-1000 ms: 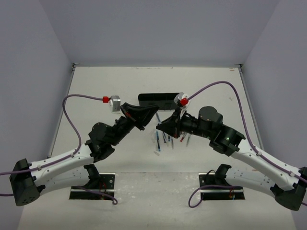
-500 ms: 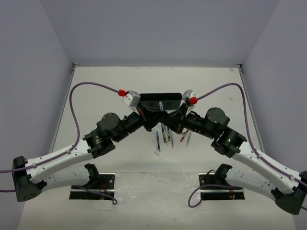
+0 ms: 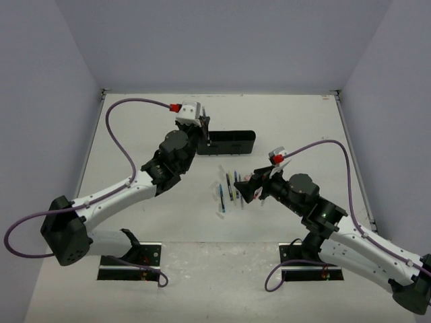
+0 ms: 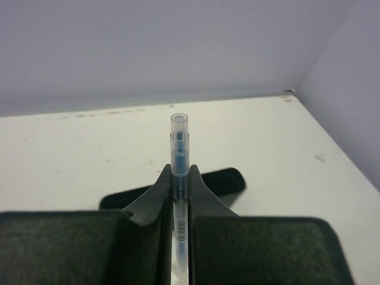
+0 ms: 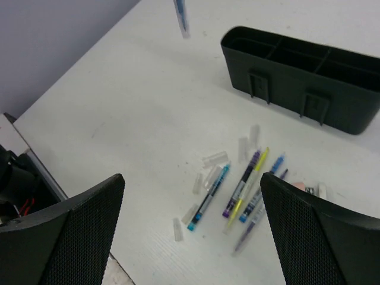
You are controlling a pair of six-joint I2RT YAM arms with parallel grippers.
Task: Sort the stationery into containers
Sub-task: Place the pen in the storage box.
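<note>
Left gripper (image 4: 180, 202) clenched on a clear, blue-cored pen (image 4: 179, 142), held upright near the left end of the black tray (image 3: 232, 143); other pens (image 5: 237, 190) and loose caps (image 5: 215, 158) lie scattered on the table (image 3: 135, 134) before the tray; right gripper (image 5: 191, 196) spread wide, empty, hovering above them.

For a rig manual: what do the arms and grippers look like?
The left arm and right arm have white lower links and black upper joints; the left gripper and right gripper are black. A purple cable with a red connector runs to each wrist.
</note>
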